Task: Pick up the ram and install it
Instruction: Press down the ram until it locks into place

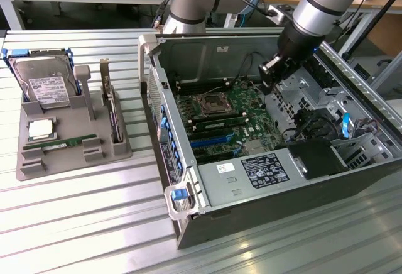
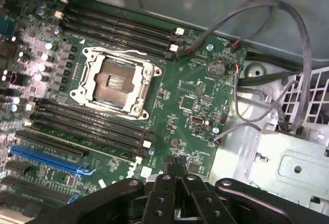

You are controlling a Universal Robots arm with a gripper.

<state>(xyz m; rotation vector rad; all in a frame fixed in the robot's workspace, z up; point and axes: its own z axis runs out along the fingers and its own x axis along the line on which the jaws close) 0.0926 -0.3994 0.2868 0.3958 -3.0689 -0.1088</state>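
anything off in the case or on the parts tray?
Nothing stands out. The ram lies flat in the grey tray; the CPU socket sits empty, the gripper is shut over the motherboard.

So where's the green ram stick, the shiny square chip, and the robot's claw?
ram [image 1: 63,142], exterior view, middle of the green stick on the grey holder.
CPU chip [image 1: 39,129], exterior view, its silver top.
gripper [image 2: 174,163], wrist view, between its closed black fingertips.

RAM stick lying in its holder

The ram [image 1: 61,142], a long, thin green board, lies flat in the grey tray's front slot, near the worktop's left edge in the exterior view.
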